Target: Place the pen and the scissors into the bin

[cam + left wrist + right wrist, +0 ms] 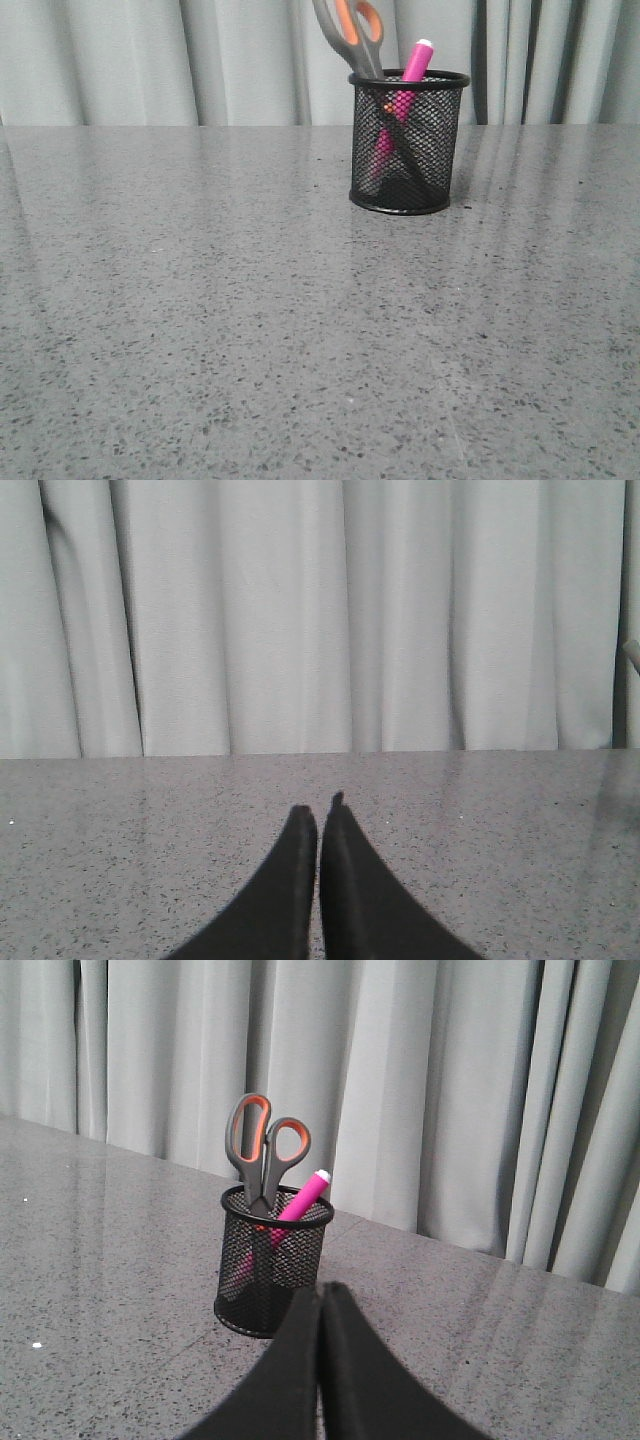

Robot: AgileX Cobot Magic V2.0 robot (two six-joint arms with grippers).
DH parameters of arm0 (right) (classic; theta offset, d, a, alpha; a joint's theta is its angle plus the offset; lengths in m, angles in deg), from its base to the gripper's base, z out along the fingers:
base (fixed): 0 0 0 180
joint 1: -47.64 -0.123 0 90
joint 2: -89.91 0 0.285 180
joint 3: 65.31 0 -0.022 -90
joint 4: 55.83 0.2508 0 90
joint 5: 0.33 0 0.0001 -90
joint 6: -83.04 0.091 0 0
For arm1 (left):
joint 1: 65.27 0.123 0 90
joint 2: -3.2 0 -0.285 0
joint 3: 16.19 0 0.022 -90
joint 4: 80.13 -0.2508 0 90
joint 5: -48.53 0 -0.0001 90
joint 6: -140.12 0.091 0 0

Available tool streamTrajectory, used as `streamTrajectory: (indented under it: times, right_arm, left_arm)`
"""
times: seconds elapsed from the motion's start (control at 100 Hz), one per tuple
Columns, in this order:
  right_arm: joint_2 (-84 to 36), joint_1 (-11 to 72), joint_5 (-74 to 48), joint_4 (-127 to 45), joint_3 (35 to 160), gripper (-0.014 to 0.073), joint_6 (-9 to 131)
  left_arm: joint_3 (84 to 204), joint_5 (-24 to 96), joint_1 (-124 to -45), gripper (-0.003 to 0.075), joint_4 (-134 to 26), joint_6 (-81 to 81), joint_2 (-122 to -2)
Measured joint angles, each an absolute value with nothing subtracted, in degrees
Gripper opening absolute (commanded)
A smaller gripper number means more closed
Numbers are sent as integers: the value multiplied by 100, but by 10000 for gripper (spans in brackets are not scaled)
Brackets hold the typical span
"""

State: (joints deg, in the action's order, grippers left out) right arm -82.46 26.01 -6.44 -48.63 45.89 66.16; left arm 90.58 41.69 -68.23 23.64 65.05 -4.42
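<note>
Evidently I have nothing left to carry: the scissors (355,35) and pen (405,90) lean crossed inside the bin (407,200) on the tabletop (200,320), propped by its rim, so left claw (319,825) and right claw (322,1305) sit pinched closed, empty.

No readable text, no labels, no brands, no numbers, no signs

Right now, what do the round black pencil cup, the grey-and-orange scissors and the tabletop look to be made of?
The round black pencil cup: likely painted metal wire mesh, see-through walls under a solid rim. The grey-and-orange scissors: handles look like matte moulded plastic; the blades are dark behind the mesh, probably metal. The grey speckled tabletop: looks like polished stone or a laminate imitation, faintly reflecting the curtain.
</note>
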Motion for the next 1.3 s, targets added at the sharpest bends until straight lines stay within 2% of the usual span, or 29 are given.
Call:
streamTrajectory:
  times: [0.53, 0.62, 0.72, 0.89, 0.98, 1.1, 1.3]
  right_arm:
    - [-8246, 2601, -644, -4873, 4589, -69, 6616]
    - [-8246, 2601, -644, -4873, 4589, -69, 6616]
    - [-8246, 2601, -644, -4873, 4589, -69, 6616]
    - [-8246, 2601, -644, -4873, 4589, -69, 6616]
    - [-8246, 2601, -644, -4873, 4589, -69, 6616]
    - [-8246, 2601, -644, -4873, 4589, -69, 6616]
    - [-8246, 2601, -644, -4873, 4589, -69, 6616]
  left_arm:
    - [9058, 4169, -6823, -19, 2364, 6505, -442]
    - [9058, 4183, -6823, -19, 1957, 6294, -442]
    - [9058, 4341, -6823, -19, 585, 4560, -442]
    - [9058, 4280, -6823, -19, -4334, -280, -442]
    - [9051, 4107, -6823, -19, -6165, -2311, -442]
    - [8980, 4000, -6823, -19, -7124, -3186, -442]
    - [8656, 4129, -6823, -19, -7478, -3432, -442]
